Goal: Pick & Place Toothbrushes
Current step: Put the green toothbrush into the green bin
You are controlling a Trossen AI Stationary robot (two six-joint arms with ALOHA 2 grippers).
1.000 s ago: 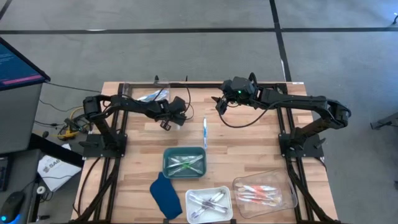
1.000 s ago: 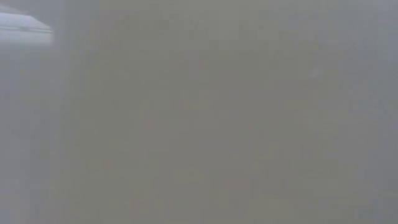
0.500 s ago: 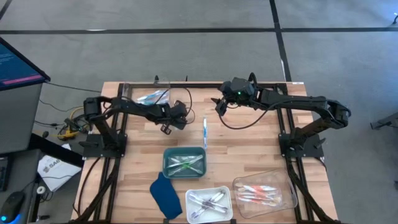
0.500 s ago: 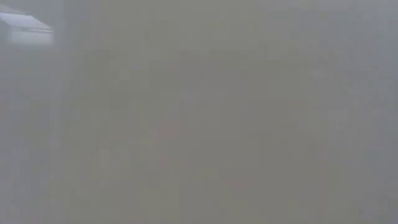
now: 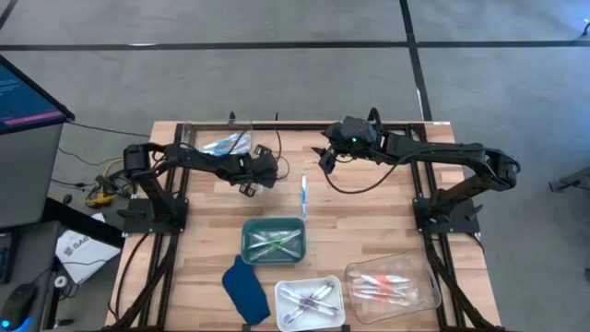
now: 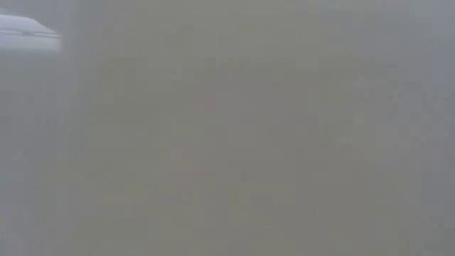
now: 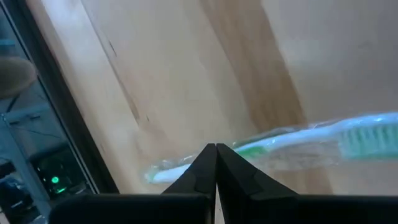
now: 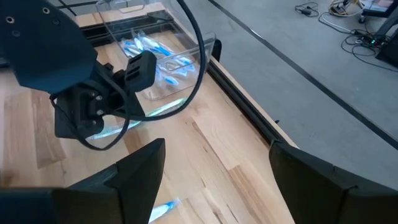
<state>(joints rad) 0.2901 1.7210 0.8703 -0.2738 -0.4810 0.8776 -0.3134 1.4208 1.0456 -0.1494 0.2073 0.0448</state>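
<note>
The pale butcher-block wooden table (image 5: 369, 217) looks smooth and matt; the far-left clear plastic tray (image 5: 221, 143) glossy; the near dark blue cloth piece (image 5: 243, 290) soft, matt.

The wooden table (image 5: 369, 221) stands on a grey floor (image 5: 277, 83) crossed by dark lines. On it are four containers: a clear plastic tub (image 5: 241, 126) at the far edge, a green tray (image 5: 245, 242) near the middle, a white tray (image 5: 335, 287) at the near edge and a clear tray (image 5: 426, 277) beside it. A dark blue cloth-like piece (image 5: 244, 290) lies just left of the white tray. Off the table's left side are a monitor (image 5: 23, 97), loose cables (image 5: 101, 189) and what may be a printed sheet (image 5: 78, 249).
</note>
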